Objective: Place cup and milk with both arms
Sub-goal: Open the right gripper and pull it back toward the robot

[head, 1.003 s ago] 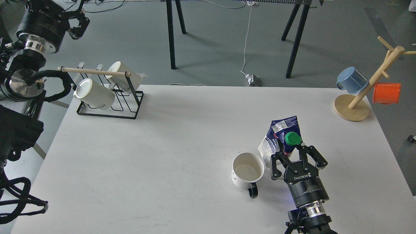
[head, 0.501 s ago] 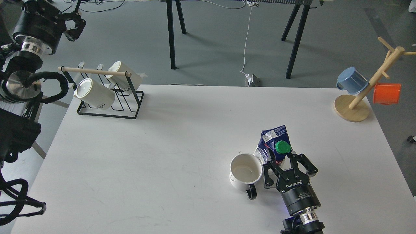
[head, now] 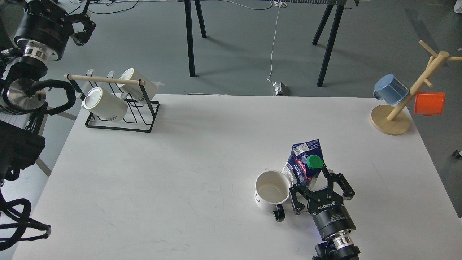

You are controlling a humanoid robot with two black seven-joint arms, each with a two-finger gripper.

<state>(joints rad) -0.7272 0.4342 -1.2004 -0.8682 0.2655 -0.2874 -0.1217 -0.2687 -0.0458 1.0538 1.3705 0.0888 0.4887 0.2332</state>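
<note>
A white cup [head: 271, 190] stands upright on the white table [head: 180, 173], handle toward me. A blue milk carton [head: 302, 164] with a green cap [head: 314, 161] stands right beside it, on its right. My right gripper [head: 317, 180] is at the carton's near side, its fingers spread on either side of the carton's lower part, which it hides. My left gripper [head: 83, 28] is far off at the top left, above the floor beyond the table, open and empty.
A black wire rack [head: 119, 115] with two white mugs sits at the table's back left. A wooden mug tree [head: 391, 121] with a blue and an orange cup stands at the back right. Black table legs stand on the floor behind.
My right gripper brought the carton down and left beside the cup, then its fingers spread wider. More of the carton's label shows. My left arm stayed almost still.
</note>
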